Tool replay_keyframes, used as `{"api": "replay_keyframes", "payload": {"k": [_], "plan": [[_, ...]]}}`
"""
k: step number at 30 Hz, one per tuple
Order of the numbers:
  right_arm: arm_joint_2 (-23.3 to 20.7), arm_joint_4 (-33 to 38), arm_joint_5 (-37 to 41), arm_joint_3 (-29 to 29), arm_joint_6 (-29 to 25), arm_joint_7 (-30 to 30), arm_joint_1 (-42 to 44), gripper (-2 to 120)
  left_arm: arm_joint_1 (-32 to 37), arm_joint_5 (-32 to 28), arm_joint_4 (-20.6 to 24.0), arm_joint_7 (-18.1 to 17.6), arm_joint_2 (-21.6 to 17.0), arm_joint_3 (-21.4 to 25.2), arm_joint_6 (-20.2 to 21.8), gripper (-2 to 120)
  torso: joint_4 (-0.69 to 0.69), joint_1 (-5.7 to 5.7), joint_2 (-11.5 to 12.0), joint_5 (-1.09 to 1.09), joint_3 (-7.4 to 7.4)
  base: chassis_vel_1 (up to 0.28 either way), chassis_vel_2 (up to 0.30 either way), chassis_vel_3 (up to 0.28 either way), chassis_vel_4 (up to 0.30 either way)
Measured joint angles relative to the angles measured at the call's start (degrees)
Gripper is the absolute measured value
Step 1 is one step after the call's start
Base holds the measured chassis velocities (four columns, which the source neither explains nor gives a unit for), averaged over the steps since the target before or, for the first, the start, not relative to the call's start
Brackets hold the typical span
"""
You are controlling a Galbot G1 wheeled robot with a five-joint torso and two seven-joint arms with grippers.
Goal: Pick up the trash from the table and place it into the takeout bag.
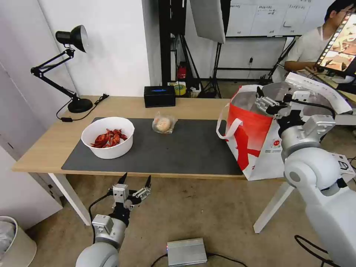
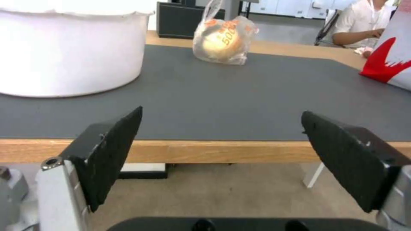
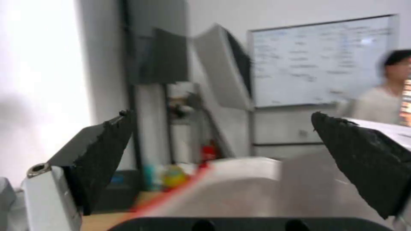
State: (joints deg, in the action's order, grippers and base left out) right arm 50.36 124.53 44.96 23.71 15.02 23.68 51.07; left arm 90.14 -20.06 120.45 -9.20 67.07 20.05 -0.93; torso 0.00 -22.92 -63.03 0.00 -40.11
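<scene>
Head view — our left gripper (image 1: 136,180) hangs spread below the table (image 1: 44,148) edge, nearest the bowl (image 1: 108,137); right gripper (image 1: 260,97), spread, over the takeout bag (image 1: 256,137).

Quick count: 1 bench (image 1: 48,148) with 1 mat (image 1: 178,152) on it. Trash-wise there's 1 bowl (image 1: 108,138) of crayfish shells and 1 bagged bun (image 1: 164,124), so 2 bits. Plus 1 takeout bag (image 1: 256,144), 1 black box (image 1: 159,96) and 1 desk lamp (image 1: 70,66). 2 claws, left (image 1: 135,180) and right (image 1: 264,97), both spread wide.
</scene>
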Motion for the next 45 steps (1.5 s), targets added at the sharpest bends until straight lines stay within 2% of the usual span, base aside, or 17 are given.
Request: {"api": "replay_keyframes", "payload": {"k": [5, 9, 17, 20, 28, 45], "plan": [[-0.50, 2.83, 2.22, -0.23, -0.73, -3.28, 1.69, 100, 0.08, 0.00, 0.00, 0.01, 0.01, 0.22, 0.00, 100, 0.00, 0.00, 0.00, -0.01, 0.00, 0.000, 0.000, 0.000, 0.000], [-1.30, 6.55, 4.04, -1.64, 0.89, -6.69, 8.11, 100, -0.14, -0.04, 0.03, 0.02, 0.01, 0.49, 0.02, 100, -0.01, 0.00, 0.00, 0.00, 0.00, 0.000, 0.000, 0.000, 0.000], [-1.53, 8.05, 3.67, -4.16, 2.14, -8.92, 15.94, 100, -0.23, -0.27, 0.05, 0.02, -0.12, 1.13, 0.00, 100, 0.00, 0.00, 0.00, 0.00, 0.00, 0.000, 0.000, 0.000, 0.000], [-0.12, 8.45, -1.61, -5.83, 2.11, -9.85, 22.89, 100, -0.49, -0.81, 0.03, 0.04, -0.63, 1.36, -0.09, 100, 0.00, 0.01, 0.00, 0.00, 0.00, 0.000, 0.000, 0.000, 0.000], [3.12, 7.82, -8.76, -6.26, 1.08, -9.68, 30.86, 100, -0.60, -1.51, -0.24, 0.12, -1.41, 1.75, -0.22, 100, 0.00, 0.00, 0.00, 0.00, 0.00, 0.000, 0.000, 0.000, 0.000], [6.57, 5.49, -16.48, -9.16, 0.43, -7.00, 37.87, 100, -0.32, -1.62, -0.34, 0.17, -2.48, 1.87, -0.43, 100, 0.00, 0.00, 0.00, 0.00, 0.00, 0.000, 0.000, 0.000, 0.000]]}}
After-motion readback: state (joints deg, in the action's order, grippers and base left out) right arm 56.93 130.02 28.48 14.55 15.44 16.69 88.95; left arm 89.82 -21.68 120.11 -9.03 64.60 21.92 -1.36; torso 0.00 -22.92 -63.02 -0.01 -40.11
